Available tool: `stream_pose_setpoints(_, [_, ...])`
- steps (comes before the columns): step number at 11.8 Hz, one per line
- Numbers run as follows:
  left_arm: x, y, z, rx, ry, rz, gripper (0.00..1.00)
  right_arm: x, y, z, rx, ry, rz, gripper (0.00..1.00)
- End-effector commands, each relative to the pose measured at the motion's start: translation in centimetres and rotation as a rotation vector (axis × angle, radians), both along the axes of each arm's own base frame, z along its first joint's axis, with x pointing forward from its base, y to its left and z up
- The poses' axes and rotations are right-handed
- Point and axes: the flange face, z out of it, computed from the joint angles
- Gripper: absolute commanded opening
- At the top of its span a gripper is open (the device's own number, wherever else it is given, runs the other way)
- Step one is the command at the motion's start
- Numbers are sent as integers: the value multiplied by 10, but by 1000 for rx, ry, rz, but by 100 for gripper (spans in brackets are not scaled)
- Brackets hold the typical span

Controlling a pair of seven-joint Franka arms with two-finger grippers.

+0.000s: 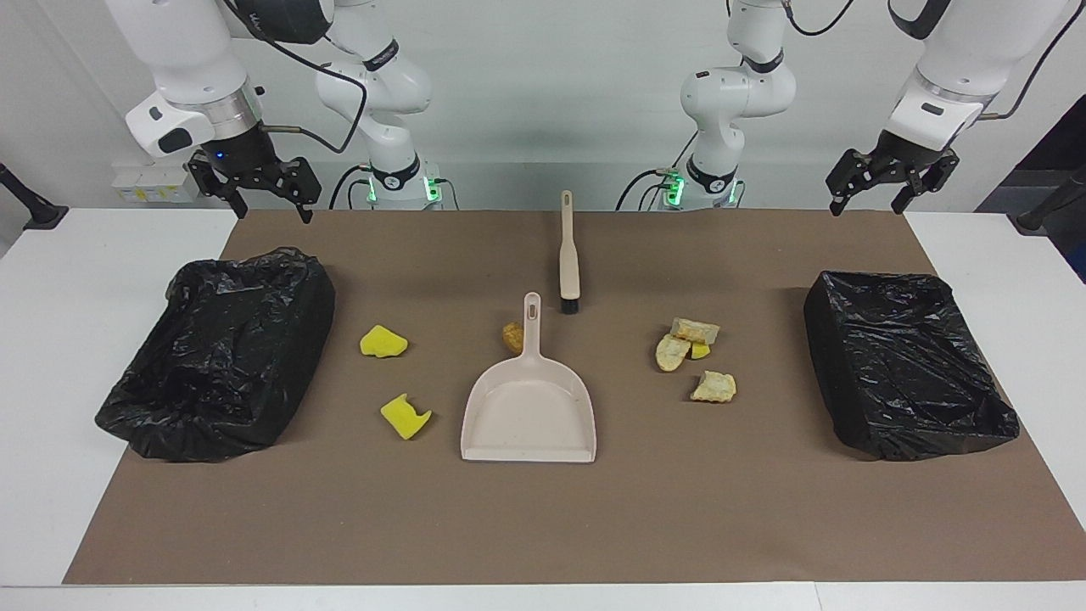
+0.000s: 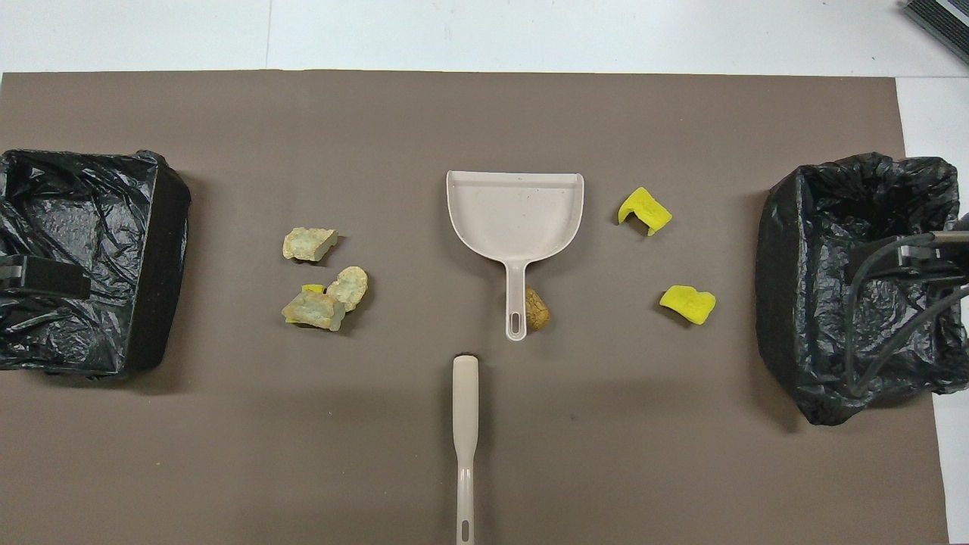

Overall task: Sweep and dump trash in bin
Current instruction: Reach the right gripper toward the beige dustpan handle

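While both arms waited raised, left gripper [image 1: 892,183] and right gripper [image 1: 270,193] stood fully open, empty. Trash [image 1: 696,356] lay on mat [image 1: 543,526] at dustpan's [image 1: 528,407] three and nine o'clock; brush [image 1: 568,255] at twelve.

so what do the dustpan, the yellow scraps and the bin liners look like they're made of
The dustpan looks like moulded plastic, beige and matte: thin even walls, a hang hole in the handle. The yellow scraps look like sponge foam: porous, torn edges, dull surface. The bin liners look like thin plastic film, black and glossy: crinkled, with bright glints along the folds.
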Motion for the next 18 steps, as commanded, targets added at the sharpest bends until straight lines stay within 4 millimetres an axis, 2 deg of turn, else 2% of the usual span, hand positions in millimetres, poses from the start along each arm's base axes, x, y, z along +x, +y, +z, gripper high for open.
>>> stream_pose_setpoints(1, [-1,-6,7,2,-18,-52,100,-8,-16,0,18,33,-61,100])
stream_pose_setpoints(6, [-4,-5,6,4,-6,-43,100,-5,4,1,18,23,-18,100])
stream_pose_setpoints(12, [-7,-6,5,3,3,-38,100,-13,15,-3,38,21,38,100])
stream_pose_setpoints(13, [-7,-6,5,3,2,-38,100,-4,19,-4,56,-22,38,100])
stream_pose_setpoints(16, [-5,2,6,3,-7,-36,100,20,56,-37,63,-4,59,100])
stream_pose_setpoints(18, [-5,2,6,3,-9,-27,100,39,94,-70,67,3,67,100])
